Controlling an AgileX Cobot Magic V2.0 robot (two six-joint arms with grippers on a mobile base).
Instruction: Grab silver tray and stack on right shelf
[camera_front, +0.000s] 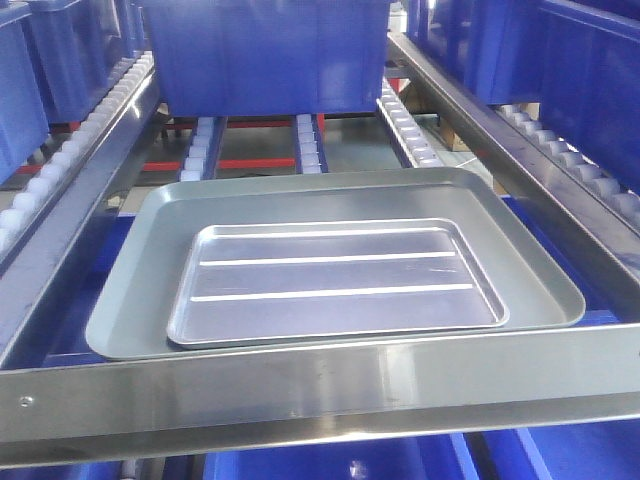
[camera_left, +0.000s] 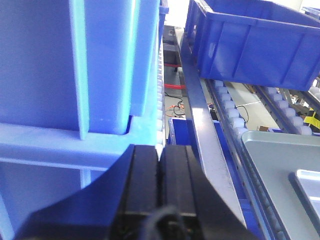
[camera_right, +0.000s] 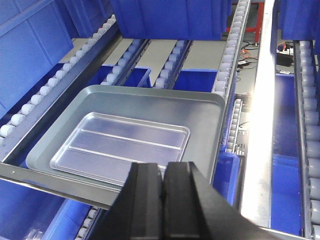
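A shiny silver tray (camera_front: 337, 278) lies inside a larger grey tray (camera_front: 130, 310) on the roller shelf (camera_front: 300, 385); both grippers, left gripper (camera_left: 161, 165) and right gripper (camera_right: 163, 182), are pressed together, empty.

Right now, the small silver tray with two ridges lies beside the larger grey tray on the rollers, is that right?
Not beside: the silver tray lies inside the larger grey tray, on its floor. The front-facing view shows it, and the rest is right.

I see the silver tray (camera_front: 338, 282) lying flat inside the larger tray (camera_front: 150, 300), toward its front edge. Both rest on the roller rails (camera_front: 308, 145) just behind the front bar (camera_front: 330, 385). A bin (camera_front: 265, 50) sits farther back on the same rails.
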